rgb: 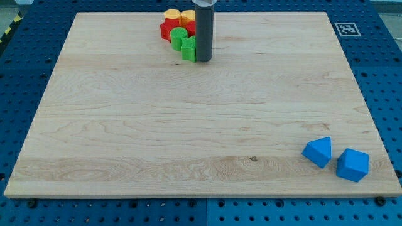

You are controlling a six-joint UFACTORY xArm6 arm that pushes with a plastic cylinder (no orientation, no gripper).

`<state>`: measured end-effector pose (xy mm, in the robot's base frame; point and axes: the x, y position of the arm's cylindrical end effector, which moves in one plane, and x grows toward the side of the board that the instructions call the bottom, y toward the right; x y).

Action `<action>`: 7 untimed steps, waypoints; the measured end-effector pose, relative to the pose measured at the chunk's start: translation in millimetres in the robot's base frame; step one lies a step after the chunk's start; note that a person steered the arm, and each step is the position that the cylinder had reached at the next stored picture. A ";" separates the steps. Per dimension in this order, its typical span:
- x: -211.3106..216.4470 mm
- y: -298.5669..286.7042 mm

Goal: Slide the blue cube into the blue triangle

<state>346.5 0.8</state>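
The blue cube [352,165] lies near the wooden board's bottom right corner. The blue triangle [318,151] lies just to its left, a small gap between them. My tip [203,59] is at the view's top centre, far from both blue blocks, touching the right side of a green block [188,48].
A cluster of blocks sits at the top centre beside the rod: another green block [178,36], two red blocks [169,28], a yellow block [171,13] and an orange-yellow block [187,17]. The wooden board [188,125] lies on a blue perforated table. A marker tag [346,28] is at the top right.
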 end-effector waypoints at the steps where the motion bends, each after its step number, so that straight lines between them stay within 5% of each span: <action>1: 24.3 11.6; 7: 49.5 71.5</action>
<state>396.0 72.3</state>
